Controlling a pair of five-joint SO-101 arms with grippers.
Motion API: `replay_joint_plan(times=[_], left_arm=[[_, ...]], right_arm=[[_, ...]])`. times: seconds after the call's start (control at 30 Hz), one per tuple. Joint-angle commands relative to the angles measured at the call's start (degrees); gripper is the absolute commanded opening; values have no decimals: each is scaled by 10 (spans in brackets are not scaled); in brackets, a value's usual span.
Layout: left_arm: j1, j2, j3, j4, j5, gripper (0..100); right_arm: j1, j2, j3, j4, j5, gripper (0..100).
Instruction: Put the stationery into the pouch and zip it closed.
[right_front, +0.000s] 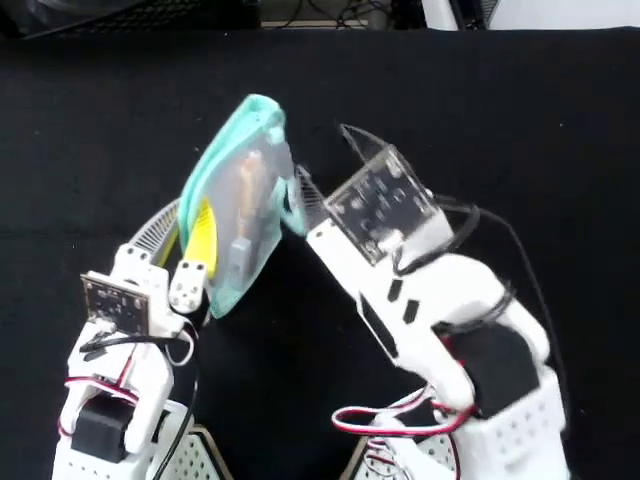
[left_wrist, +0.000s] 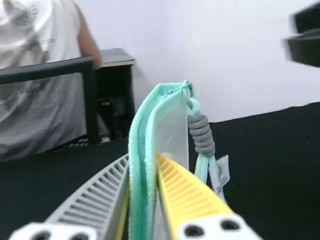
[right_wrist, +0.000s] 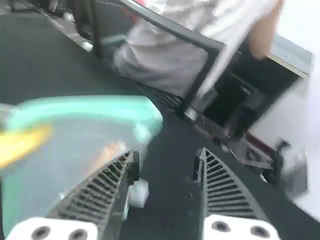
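Note:
The teal-edged clear pouch (right_front: 240, 210) is held up off the black table, tilted, with my left gripper (right_front: 192, 215) shut on its lower edge. In the left wrist view the grey and yellow fingers (left_wrist: 185, 195) pinch the pouch (left_wrist: 167, 125), and its zip pull with a grey cord (left_wrist: 200, 132) hangs at the top corner. Stationery (right_front: 245, 190) shows through the clear side, a brownish piece and a grey one. My right gripper (right_front: 298, 208) is open right beside the pouch's other edge. In the right wrist view the pouch (right_wrist: 75, 130) lies next to one finger (right_wrist: 107, 187), with a small white tag (right_wrist: 137, 192) there.
Black cloth covers the table (right_front: 520, 130). Both arm bases stand at the near edge. A mesh chair (left_wrist: 45, 110) and a person seated behind it are beyond the table's far side.

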Motion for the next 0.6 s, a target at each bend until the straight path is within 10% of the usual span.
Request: replay_joint_plan(times=[0.0, 0.3, 0.57], left_arm=[[-74, 0, -27, 8, 0, 30], [-317, 4, -160, 27, 0, 30], [-141, 4, 50, -107, -75, 30]], right_arm=[[64, -18, 91, -3, -5, 191], [162, -109, 495, -213, -5, 190], [188, -233, 692, -344, -4, 190]])
